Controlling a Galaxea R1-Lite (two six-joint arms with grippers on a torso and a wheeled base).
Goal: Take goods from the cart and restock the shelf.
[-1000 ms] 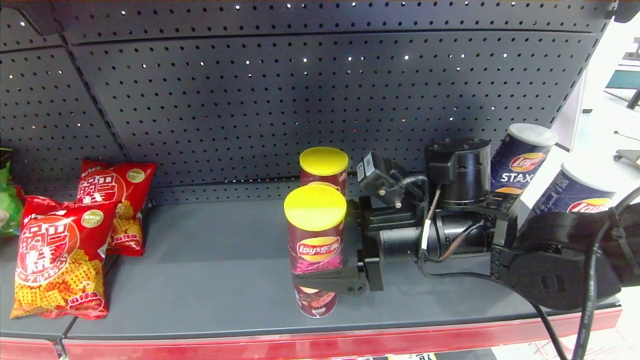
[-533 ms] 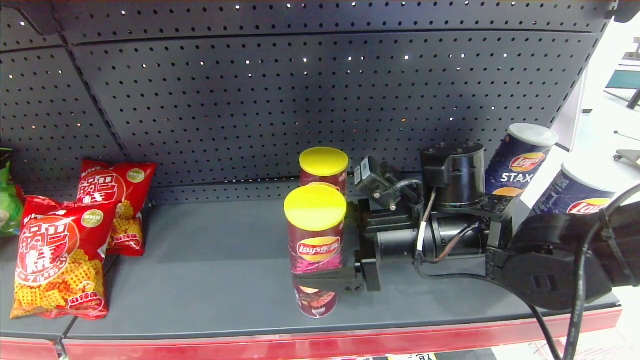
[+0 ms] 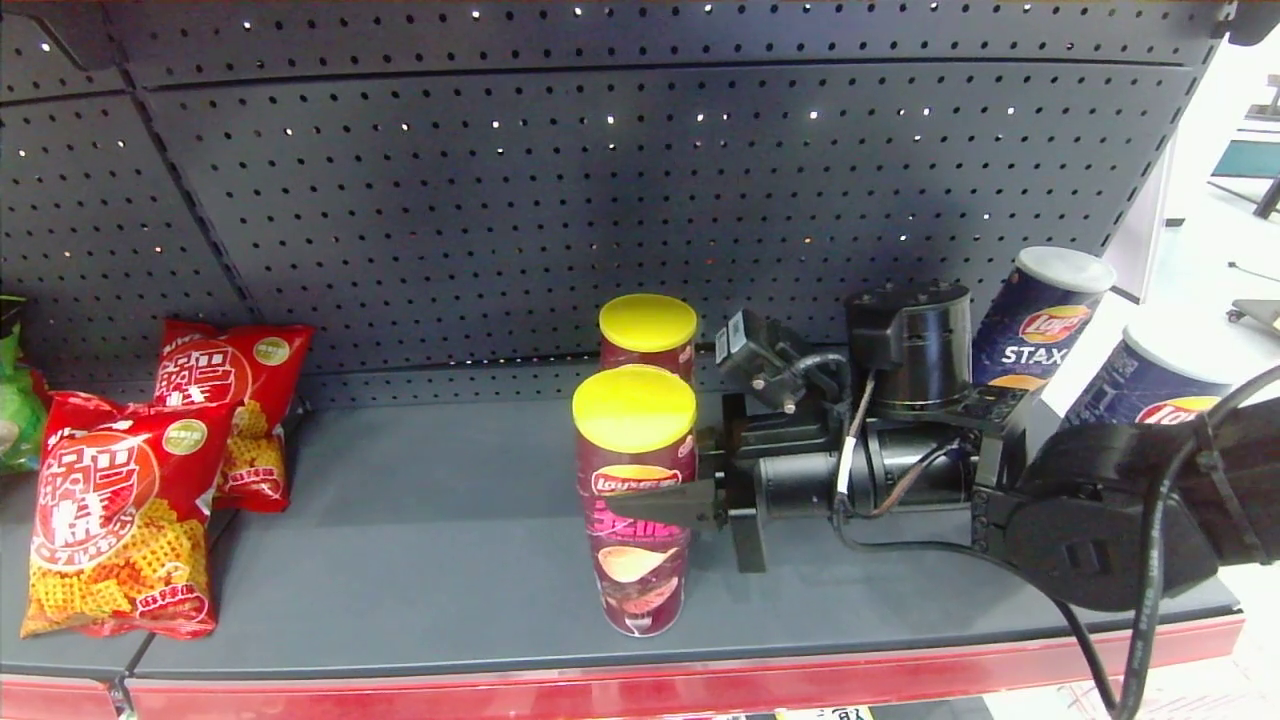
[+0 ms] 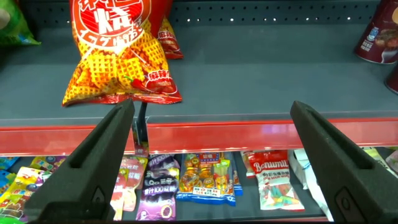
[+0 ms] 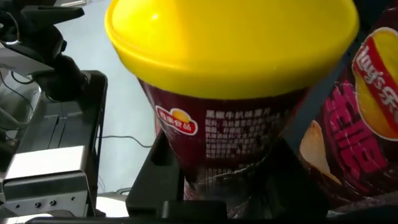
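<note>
The right gripper (image 3: 650,497) now sits higher on the maroon cylindrical chip can with the yellow lid (image 3: 630,575), uncovering its lower label; the can has nudged slightly right.

Bare shelf (image 3: 420,540) runs wide between the red snack bags (image 3: 120,520) on my left and the front maroon chip can (image 3: 635,500). A second maroon can (image 3: 648,335) stands just behind it. On my right, blue cans (image 3: 1045,310) crowd the shelf end. Rear is closed by the pegboard back panel (image 3: 500,220).
</note>
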